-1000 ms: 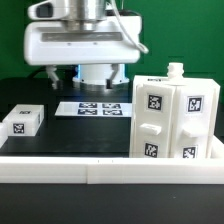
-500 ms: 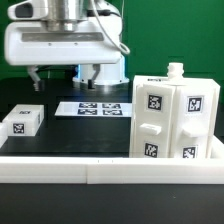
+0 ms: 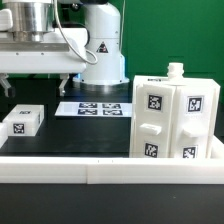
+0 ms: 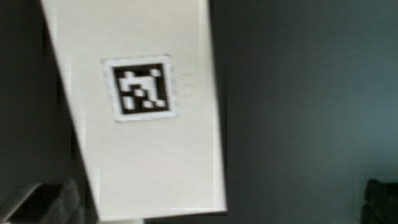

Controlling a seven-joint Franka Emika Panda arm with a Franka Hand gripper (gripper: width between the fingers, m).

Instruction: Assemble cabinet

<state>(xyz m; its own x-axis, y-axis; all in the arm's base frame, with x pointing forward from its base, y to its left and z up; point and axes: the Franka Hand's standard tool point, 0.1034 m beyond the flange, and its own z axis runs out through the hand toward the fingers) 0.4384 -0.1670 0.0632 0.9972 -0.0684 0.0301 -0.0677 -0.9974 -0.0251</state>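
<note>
Shows the cabinet (image 3: 175, 115) upright at the exterior view's right, a small tagged block (image 3: 22, 122) well apart at the left, the marker board (image 3: 93, 108) between, the gripper (image 3: 38, 88) above, jaws spread.

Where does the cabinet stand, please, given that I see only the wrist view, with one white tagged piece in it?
Observer: The cabinet stands upright at the exterior view's right, well apart from the arm.
Operator: Thank you. Where is the gripper?
Observer: The gripper hangs open at the exterior view's left, higher than the small white block.
Operator: Does anything lie between that block and the cabinet?
Observer: The marker board lies flat on the table between them, further back.
</note>
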